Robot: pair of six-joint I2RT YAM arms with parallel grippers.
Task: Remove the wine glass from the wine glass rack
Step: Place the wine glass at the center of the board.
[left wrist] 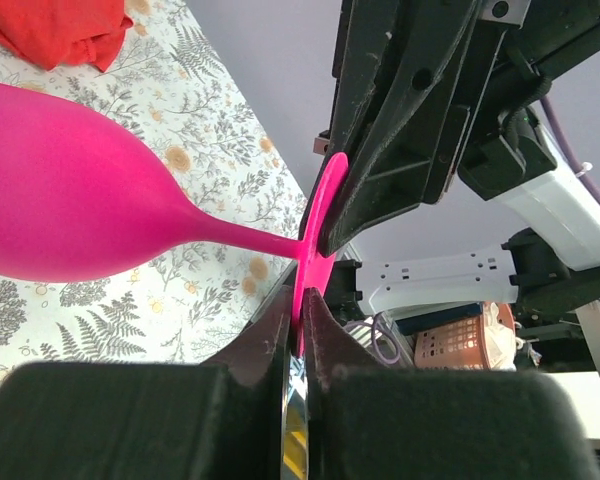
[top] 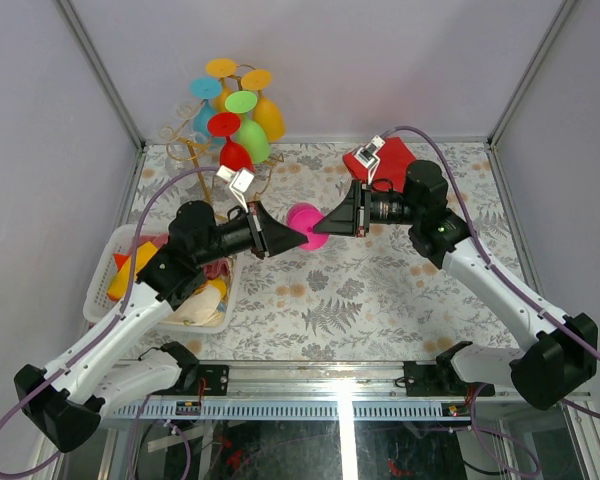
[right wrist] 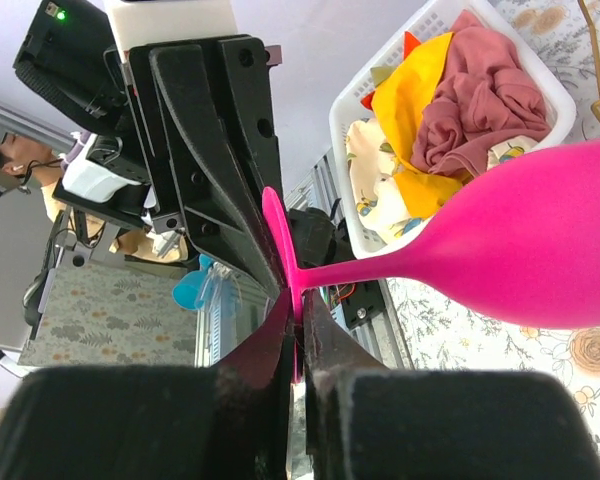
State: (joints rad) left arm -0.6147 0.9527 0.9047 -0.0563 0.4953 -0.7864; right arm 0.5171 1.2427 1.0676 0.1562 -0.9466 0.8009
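Top external: pink wine glass (top: pixel 302 216) gripped between left hand (top: pixel 296 238) and right hand (top: pixel 318 233).

Pink wine glass (top: pixel 302 221), fern-print tbl (top: pixel 380 300), red cloth (top: pixel 396 156).

Materials and finish, tabletop scene.
Wine glass (left wrist: pixel 70 190): pink, opaque, smooth, satin-matt, looks plastic. Wine glass rack (top: pixel 192 150): thin gold metal wire, shiny. Coloured glasses (top: pixel 245 120) on it: smooth, slightly glossy. Basket (right wrist: pixel 342 150): white slotted plastic. Cloths (right wrist: pixel 470 110) in it: soft creased fabric. Red cloth (left wrist: pixel 55 30): matt fabric. Table cover (top: pixel 380 290): flat, matt, printed fern pattern. Left gripper (left wrist: pixel 298 325) and right gripper (right wrist: pixel 298 318): black, matt, grainy plastic look. Arm shells (top: pixel 495 285): white, glossy.
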